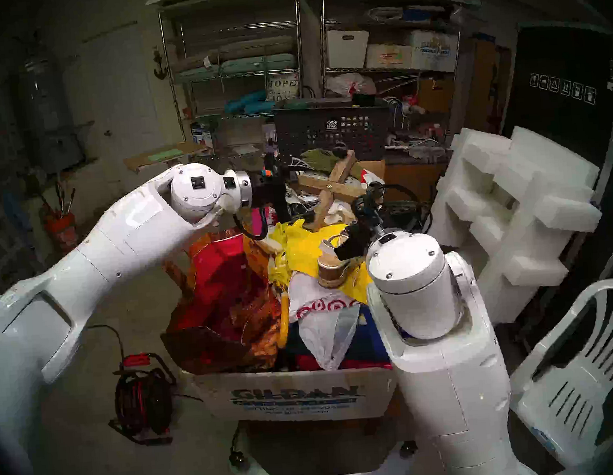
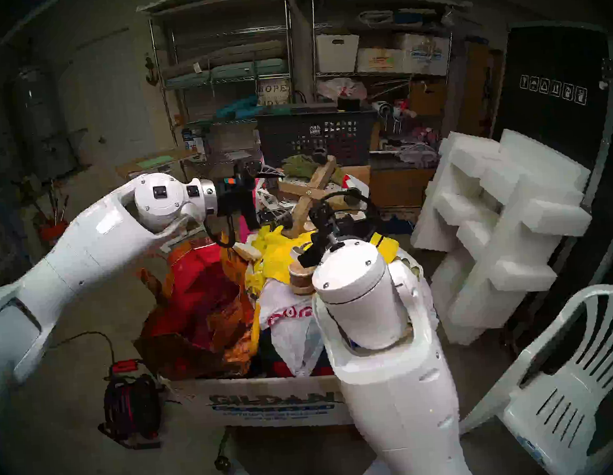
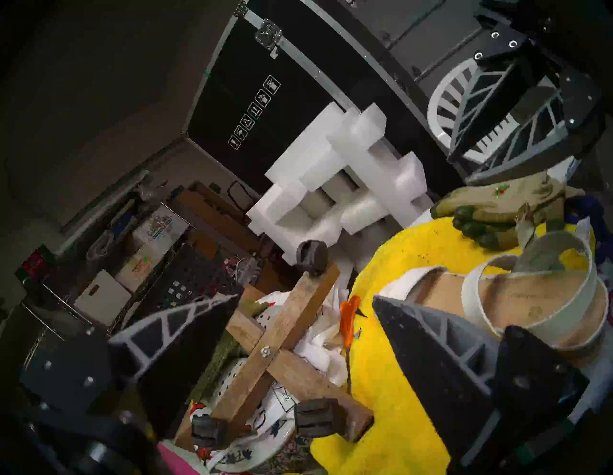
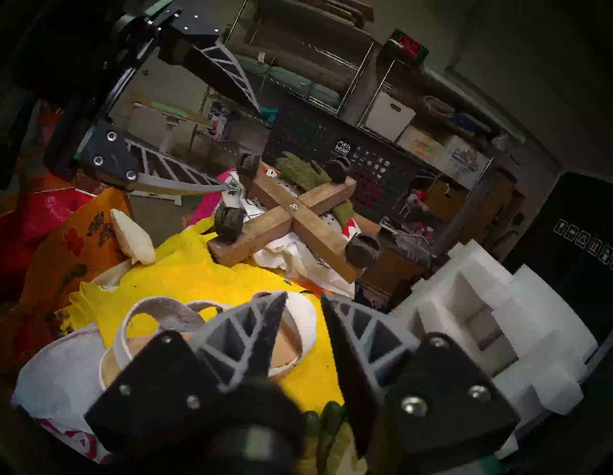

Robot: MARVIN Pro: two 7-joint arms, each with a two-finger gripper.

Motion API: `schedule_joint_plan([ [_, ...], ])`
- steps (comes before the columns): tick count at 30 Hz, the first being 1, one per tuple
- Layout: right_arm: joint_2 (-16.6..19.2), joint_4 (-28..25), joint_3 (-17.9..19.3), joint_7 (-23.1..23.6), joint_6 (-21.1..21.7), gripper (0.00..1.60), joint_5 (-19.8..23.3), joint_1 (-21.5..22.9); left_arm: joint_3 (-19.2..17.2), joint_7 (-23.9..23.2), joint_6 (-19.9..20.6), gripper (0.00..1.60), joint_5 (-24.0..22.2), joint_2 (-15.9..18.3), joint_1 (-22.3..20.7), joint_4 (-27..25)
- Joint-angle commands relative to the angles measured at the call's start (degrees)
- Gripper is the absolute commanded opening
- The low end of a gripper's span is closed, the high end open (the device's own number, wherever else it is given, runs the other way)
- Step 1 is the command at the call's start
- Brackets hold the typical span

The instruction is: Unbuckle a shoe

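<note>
Your left gripper (image 3: 298,318) fingers wide, empty; right gripper (image 4: 303,310) fingers narrow gap, holding nothing, just over shoe (image 4: 292,335) on yellow cloth (image 4: 199,282).

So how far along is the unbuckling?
Done: thin white ankle strap of the white-strapped wedge sandal on the yellow bag looks loose; buckle not clearly visible. In hand: nothing; left gripper open, right gripper parted above the sandal. Left: confirm the strap is free.
</note>
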Motion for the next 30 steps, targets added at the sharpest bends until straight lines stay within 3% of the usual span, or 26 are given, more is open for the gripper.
schedule_joint_plan([
  [1, 0.44, -3.94, 0.46, 0.8, -0.14, 0.88, -0.59, 0.69, -2.37, -0.69, 2.14, 1.57, -5.97, 0.27, 0.88, -0.76],
  [4, 0.45, -4.48, 0.71, 1.24, -0.14, 0.9, -0.56, 0.52, -2.48, -0.92, 2.71, 1.6, -7.29, 0.55, 1.54, -0.7],
  [8, 0.44, -5.04, 1.0, 1.7, -0.14, 0.94, -0.86, 0.1, -4.53, -1.95, 3.66, 1.6, -13.12, 1.24, 3.46, -1.23],
  [13, 0.7, -5.77, 2.08, 2.94, -0.14, 0.97, -1.68, -0.05, -4.38, -2.55, 4.57, 1.6, -15.13, 2.69, 5.56, -3.43],
  [20, -0.21, -5.95, 4.11, 7.34, -0.14, 0.97, -4.63, -2.02, -4.07, -2.18, 4.77, 1.6, -15.36, 2.87, 6.65, -4.54],
  [30, -0.47, -6.81, 6.09, 9.53, -0.14, 0.93, -6.66, -3.87, -3.82, -1.94, 5.02, 1.6, -15.02, 2.3, 6.56, -4.84],
])
